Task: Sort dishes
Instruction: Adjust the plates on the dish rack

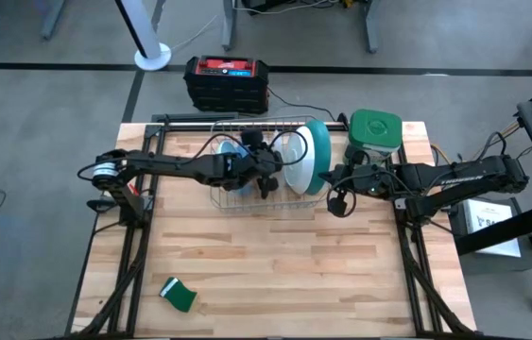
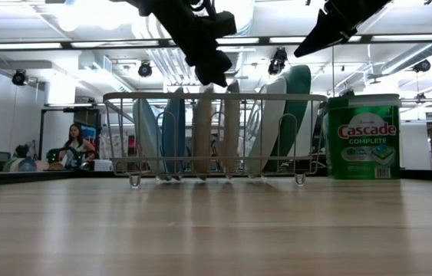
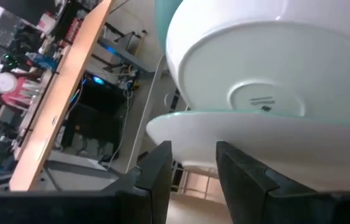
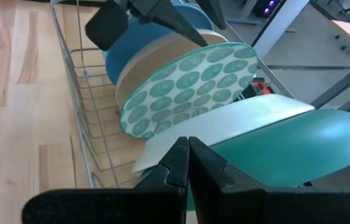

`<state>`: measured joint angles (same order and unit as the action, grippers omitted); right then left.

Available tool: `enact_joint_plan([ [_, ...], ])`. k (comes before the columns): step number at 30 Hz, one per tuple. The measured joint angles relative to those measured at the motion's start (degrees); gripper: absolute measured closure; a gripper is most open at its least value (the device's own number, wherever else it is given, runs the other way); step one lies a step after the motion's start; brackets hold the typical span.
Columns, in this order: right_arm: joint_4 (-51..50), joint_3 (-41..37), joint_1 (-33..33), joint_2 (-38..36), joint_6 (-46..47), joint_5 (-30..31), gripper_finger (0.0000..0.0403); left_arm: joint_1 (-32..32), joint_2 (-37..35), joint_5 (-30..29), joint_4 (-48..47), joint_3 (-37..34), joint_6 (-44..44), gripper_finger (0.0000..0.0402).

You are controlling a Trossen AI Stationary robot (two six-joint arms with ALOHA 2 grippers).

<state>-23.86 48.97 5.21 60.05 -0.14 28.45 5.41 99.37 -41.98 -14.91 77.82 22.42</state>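
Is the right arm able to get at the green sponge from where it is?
Probably not: the sponge lies at the table's near left corner, while the shut right gripper sits by the dish rack, far across.

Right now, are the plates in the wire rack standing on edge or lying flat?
On edge: the plates stand side by side in the wire rack, some leaning, seen edge-on from table height.
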Motion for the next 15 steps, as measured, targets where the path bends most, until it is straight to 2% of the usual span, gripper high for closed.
enact_joint_plan([
  [7, 0.0, 0.0, 0.0, 0.0, 0.0, 0.0, 0.0403, 0.0, -0.1, 1.7, 0.9, 0.2, 0.6, 0.0285],
  [15, 0.0, 0.0, 0.0, 0.0, 0.0, 0.0, 0.0403, 0.1, -0.1, 7.0, 3.8, 0.2, 2.2, 0.0285],
])
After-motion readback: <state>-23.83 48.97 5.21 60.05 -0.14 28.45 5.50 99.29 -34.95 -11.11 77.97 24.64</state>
